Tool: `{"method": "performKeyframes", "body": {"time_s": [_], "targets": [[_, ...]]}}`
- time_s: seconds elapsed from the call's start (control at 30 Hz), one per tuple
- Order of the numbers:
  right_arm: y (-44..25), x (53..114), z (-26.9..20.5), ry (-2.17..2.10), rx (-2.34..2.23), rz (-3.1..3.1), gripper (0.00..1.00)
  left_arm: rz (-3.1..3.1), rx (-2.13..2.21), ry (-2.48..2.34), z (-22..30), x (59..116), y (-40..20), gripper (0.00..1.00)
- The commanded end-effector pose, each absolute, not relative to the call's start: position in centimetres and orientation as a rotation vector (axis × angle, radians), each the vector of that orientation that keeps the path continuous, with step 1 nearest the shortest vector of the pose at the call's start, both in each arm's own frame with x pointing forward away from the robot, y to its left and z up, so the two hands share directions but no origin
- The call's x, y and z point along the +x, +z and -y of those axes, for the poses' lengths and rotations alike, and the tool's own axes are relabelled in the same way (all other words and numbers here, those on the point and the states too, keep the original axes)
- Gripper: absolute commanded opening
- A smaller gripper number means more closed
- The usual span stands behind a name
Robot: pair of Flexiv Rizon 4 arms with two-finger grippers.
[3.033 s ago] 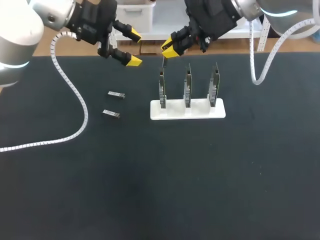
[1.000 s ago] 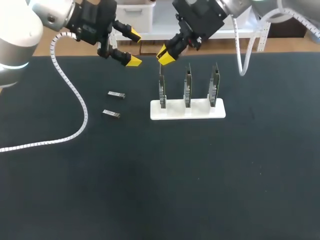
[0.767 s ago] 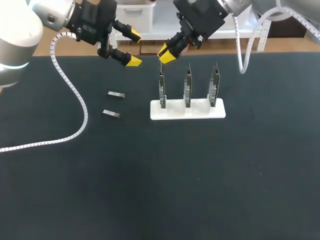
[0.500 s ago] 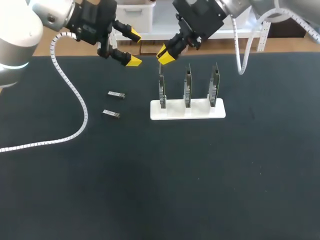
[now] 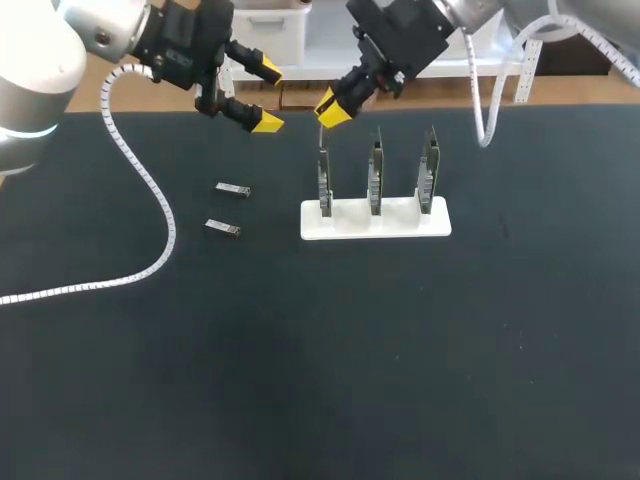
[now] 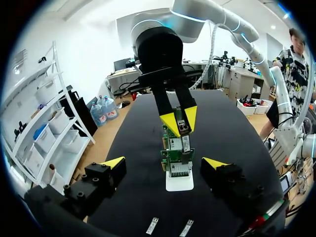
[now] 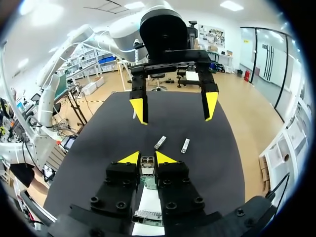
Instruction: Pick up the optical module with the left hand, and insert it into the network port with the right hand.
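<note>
Right pincer (image 5: 333, 108) had moved only a little since three seconds back, slightly lower, staying at a spot just above the leftmost board (image 5: 324, 180). Over the last second it barely shifted. Left pincer (image 5: 250, 97) unchanged at upper left, fingers spread wide, nothing in them.

Right pincer was clamped narrow on the optical module (image 7: 147, 164), yellow tips pressed to its two sides, module pointing down at that board's top edge. Three boards stood upright in the white rack (image 5: 375, 222), a little above frame centre. Two spare modules (image 5: 232, 189) lay flat on the counter (image 5: 300, 380) left of the rack, well apart from both pincers.

Judgement: pickup and handover looked done, insertion was the step in hand. Network port mouth not made out in any view; pincer and module covered it.

Doing it well:
- Square the module's long axis with the board before descending. From the left wrist it looked near in line with the row of boards, so only a small correction seemed needed.
- Descend slow and straight, no sideways push. Boards are thin and only slotted into the rack, so they could lean or lift out.
- Hold the grip until the module seats, then open and rise straight up.
- Left pincer sat clear of the path and was best left there
</note>
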State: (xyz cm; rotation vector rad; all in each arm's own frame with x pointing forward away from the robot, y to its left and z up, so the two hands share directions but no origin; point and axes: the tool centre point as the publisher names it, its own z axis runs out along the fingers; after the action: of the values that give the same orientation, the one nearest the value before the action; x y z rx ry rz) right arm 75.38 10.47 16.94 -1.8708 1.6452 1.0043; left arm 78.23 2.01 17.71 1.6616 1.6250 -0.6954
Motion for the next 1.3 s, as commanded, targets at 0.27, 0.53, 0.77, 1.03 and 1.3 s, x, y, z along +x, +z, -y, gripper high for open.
{"method": "performKeyframes", "body": {"time_s": [0.27,0.53,0.77,1.03,1.3], "targets": [[17.5,75.1,-11.1,0.945,-1.919,-1.682,0.00,-1.632,1.663,-0.692,-2.0,78.2,17.8,1.00],[17.1,75.1,-11.0,0.958,-1.908,-1.693,0.00,-1.632,1.663,-0.692,-2.0,78.2,17.8,1.00],[17.2,75.1,-10.9,0.942,-1.906,-1.701,0.00,-1.632,1.663,-0.692,-2.0,78.2,17.8,1.00],[16.8,74.9,-11.1,0.954,-1.907,-1.710,0.00,-1.632,1.663,-0.692,-2.0,78.2,17.8,1.00],[18.0,74.6,-11.3,0.842,-1.889,-1.758,0.00,-1.632,1.663,-0.692,-2.0,78.2,17.8,1.00]]}}
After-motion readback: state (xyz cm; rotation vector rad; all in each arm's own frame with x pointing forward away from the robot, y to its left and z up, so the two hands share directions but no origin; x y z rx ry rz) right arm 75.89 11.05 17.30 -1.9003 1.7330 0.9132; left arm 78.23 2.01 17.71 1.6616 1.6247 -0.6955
